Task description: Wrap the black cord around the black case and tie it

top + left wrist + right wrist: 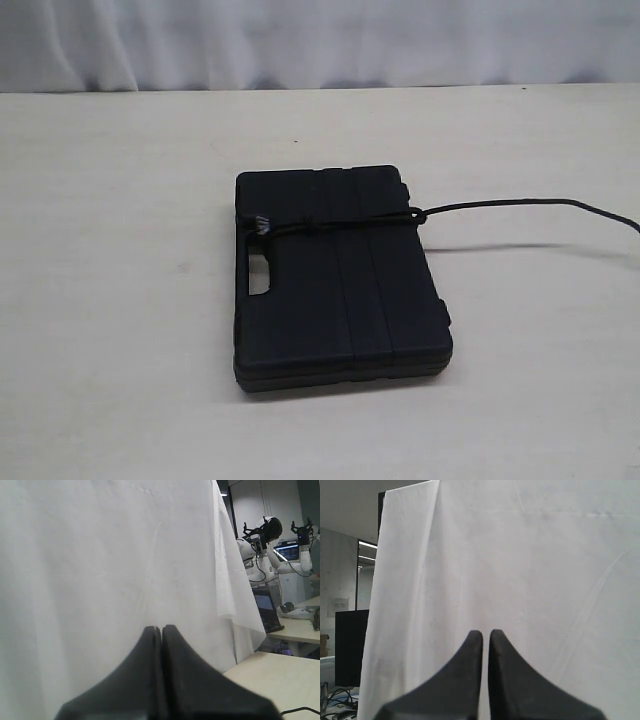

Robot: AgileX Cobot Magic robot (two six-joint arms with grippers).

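The black case (340,275) looks like matt moulded plastic, smooth apart from its lengthwise grooves, and the black cord (500,203) lying across it is thin, dull string. The tabletop (120,300) is pale, smooth and matt with a few faint marks, and the white cloth (300,40) behind it is softly creased. The left claw (161,628) and right claw (485,632) look like smooth, matt black plastic.

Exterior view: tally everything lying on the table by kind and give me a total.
Case: 1
Cord: 1
Total: 2
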